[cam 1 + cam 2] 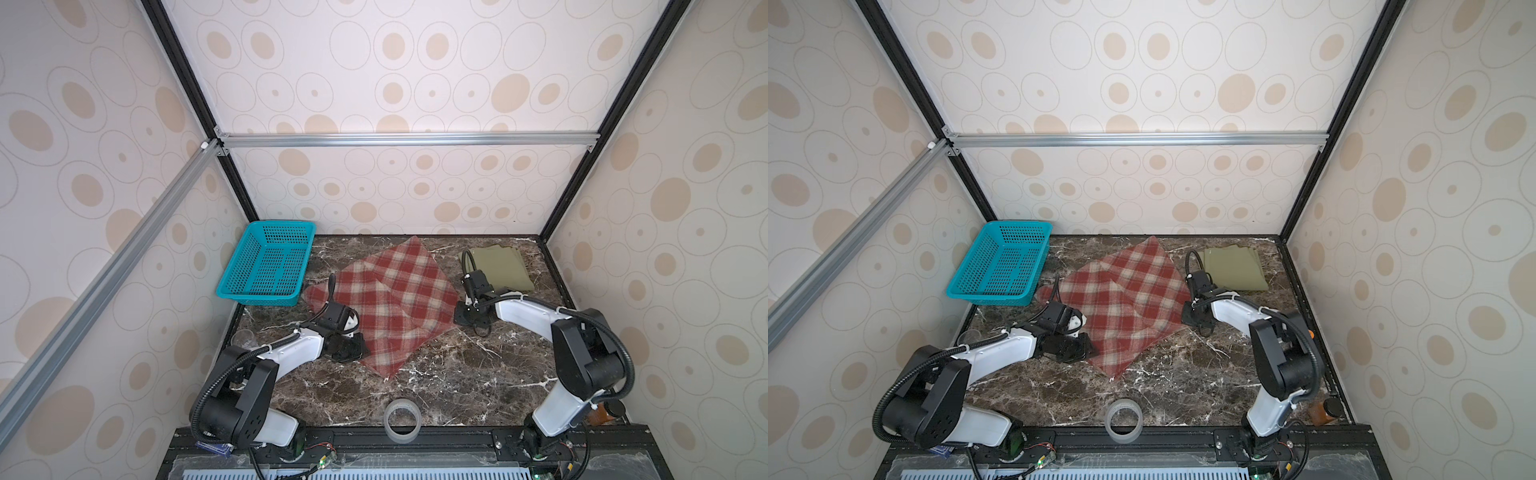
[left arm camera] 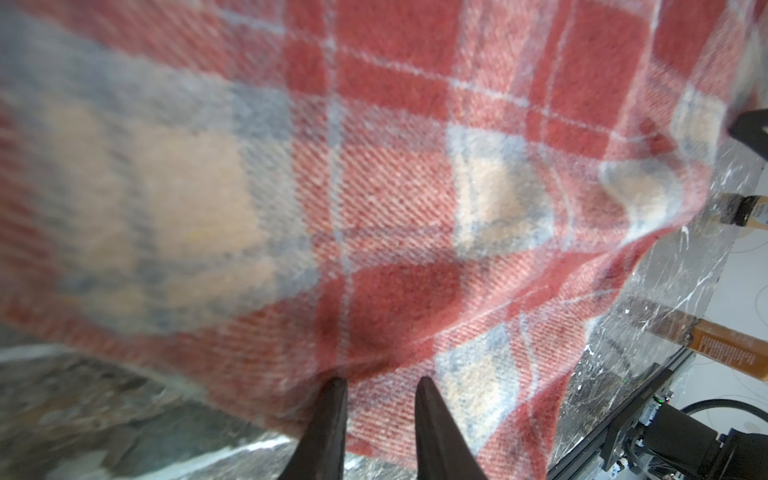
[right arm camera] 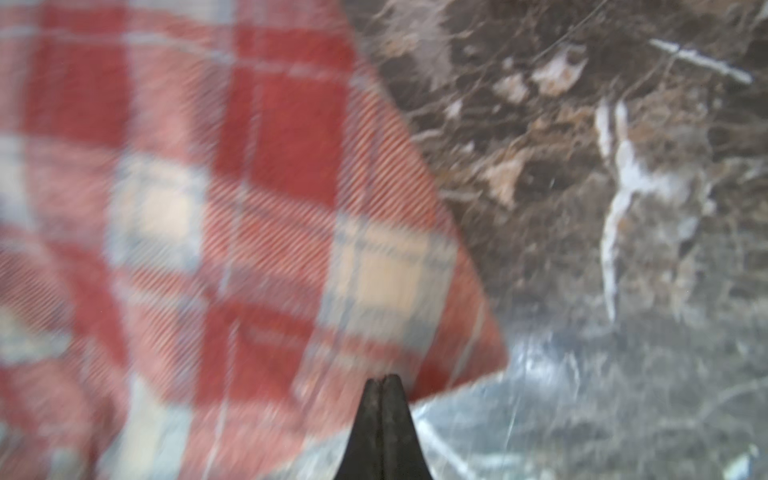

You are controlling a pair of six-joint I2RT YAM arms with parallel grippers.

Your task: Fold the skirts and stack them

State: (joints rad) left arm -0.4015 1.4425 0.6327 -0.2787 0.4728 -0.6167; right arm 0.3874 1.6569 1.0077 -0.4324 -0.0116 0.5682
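Note:
The red-and-cream plaid skirt (image 1: 399, 299) (image 1: 1125, 299) lies as a diamond in the middle of the marble table, with one flap folded over. My left gripper (image 1: 355, 349) (image 1: 1086, 349) is at its left edge. In the left wrist view its fingers (image 2: 381, 379) stand slightly apart with the woolly cloth (image 2: 374, 187) lying beneath them. My right gripper (image 1: 465, 318) (image 1: 1192, 318) is at the skirt's right corner. Its tips (image 3: 383, 376) are pressed together over the cloth's edge (image 3: 208, 208), with nothing showing between them. The olive-green skirt (image 1: 496, 266) (image 1: 1231, 268) lies folded at the back right.
A teal mesh basket (image 1: 286, 225) (image 1: 1017, 224) stands tilted at the back left. A roll of clear tape (image 1: 402, 419) (image 1: 1123, 419) sits at the front edge. An amber bottle (image 1: 611, 413) (image 1: 1325, 411) stands at the front right and a clear glass (image 1: 243, 337) at the left edge.

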